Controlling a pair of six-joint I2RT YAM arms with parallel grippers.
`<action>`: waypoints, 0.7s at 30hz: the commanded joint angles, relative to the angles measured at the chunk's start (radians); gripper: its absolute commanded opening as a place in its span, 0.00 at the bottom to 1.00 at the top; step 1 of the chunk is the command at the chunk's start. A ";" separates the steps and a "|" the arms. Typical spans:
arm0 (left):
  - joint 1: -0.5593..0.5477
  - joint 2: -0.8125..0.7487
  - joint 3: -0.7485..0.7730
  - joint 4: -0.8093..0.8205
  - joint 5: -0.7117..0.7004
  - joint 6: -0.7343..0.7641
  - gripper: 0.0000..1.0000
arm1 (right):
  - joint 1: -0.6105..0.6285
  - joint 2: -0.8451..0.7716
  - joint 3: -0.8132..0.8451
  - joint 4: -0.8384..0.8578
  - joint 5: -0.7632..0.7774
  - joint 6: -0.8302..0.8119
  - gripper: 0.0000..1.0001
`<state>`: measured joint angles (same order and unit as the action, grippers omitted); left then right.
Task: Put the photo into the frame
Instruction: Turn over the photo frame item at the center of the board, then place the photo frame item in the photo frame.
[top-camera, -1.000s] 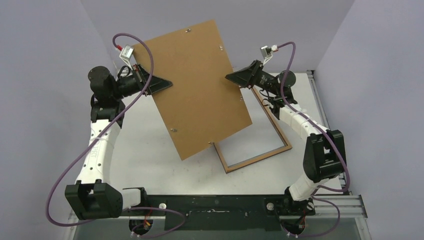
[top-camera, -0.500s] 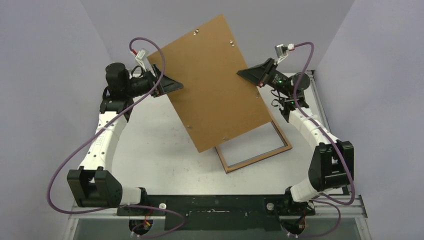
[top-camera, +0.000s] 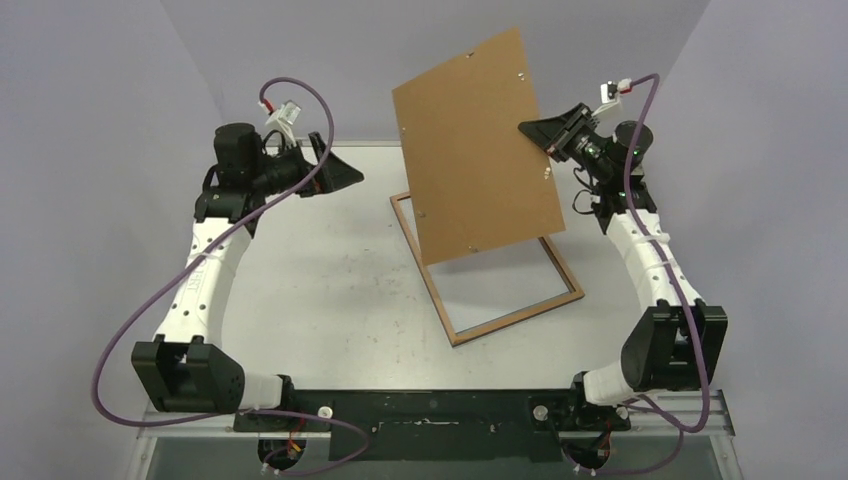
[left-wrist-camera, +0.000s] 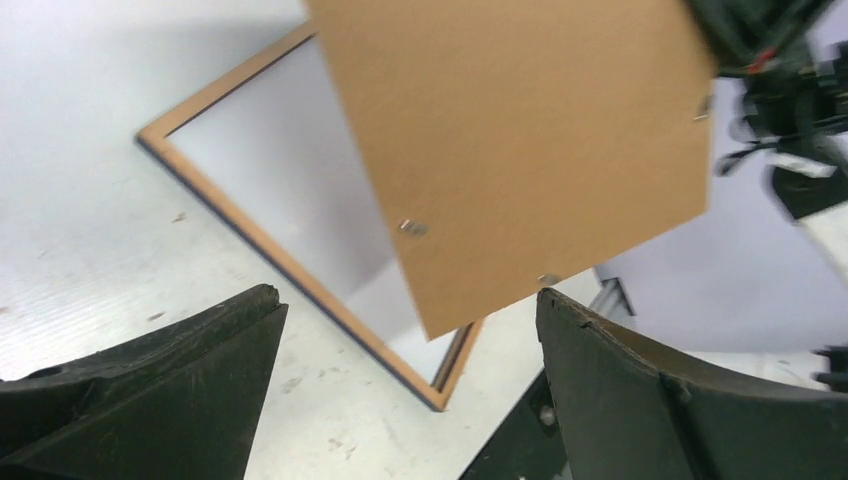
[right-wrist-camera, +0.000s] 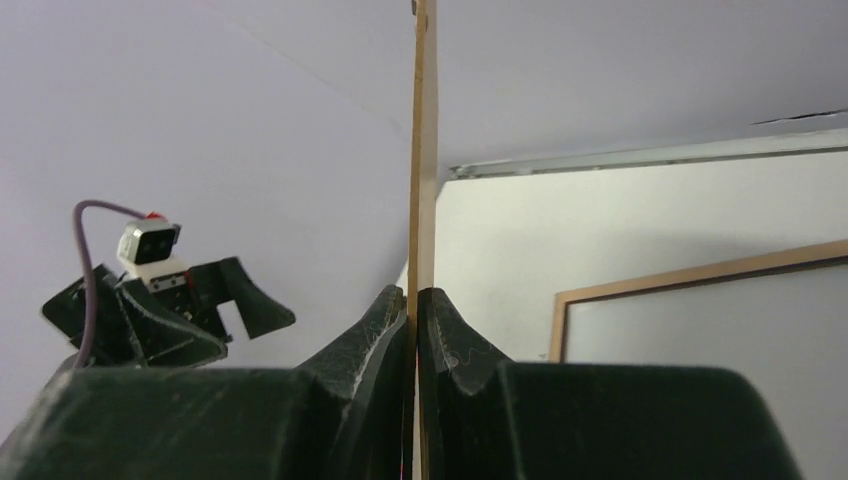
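A thin, flat, rectangular brown backing board (top-camera: 475, 150) is raised and tilted over the far right part of the table, its plain brown face turned toward the overhead camera. Small silvery metal tabs (top-camera: 548, 172) sit near its edges, and two of these tabs (left-wrist-camera: 413, 228) show clearly in the left wrist view. In the right wrist view the board (right-wrist-camera: 424, 150) appears edge-on as a narrow, upright, pale brown strip. The matte, pale grey-white table (top-camera: 300, 280) carries faint dark scuffs and specks. Plain lavender-grey walls (top-camera: 90, 100) enclose it on the left, far and right sides. A flat black bar (top-camera: 430, 408) runs along the near edge, with a silver metal rail (top-camera: 712, 412) at its right end.
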<state>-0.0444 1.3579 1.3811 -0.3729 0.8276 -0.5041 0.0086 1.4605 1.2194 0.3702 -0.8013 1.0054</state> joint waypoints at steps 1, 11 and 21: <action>-0.066 0.042 0.040 -0.167 -0.234 0.148 0.98 | -0.043 -0.124 0.175 -0.255 0.228 -0.219 0.05; -0.295 0.403 0.158 -0.236 -0.450 0.247 0.93 | -0.197 -0.234 0.158 -0.321 0.264 -0.218 0.05; -0.356 0.670 0.265 -0.185 -0.509 0.245 0.76 | -0.254 -0.230 0.127 -0.287 0.193 -0.153 0.05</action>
<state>-0.3916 1.9835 1.5677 -0.5938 0.3473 -0.2749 -0.2283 1.2472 1.3399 -0.0193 -0.5720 0.7979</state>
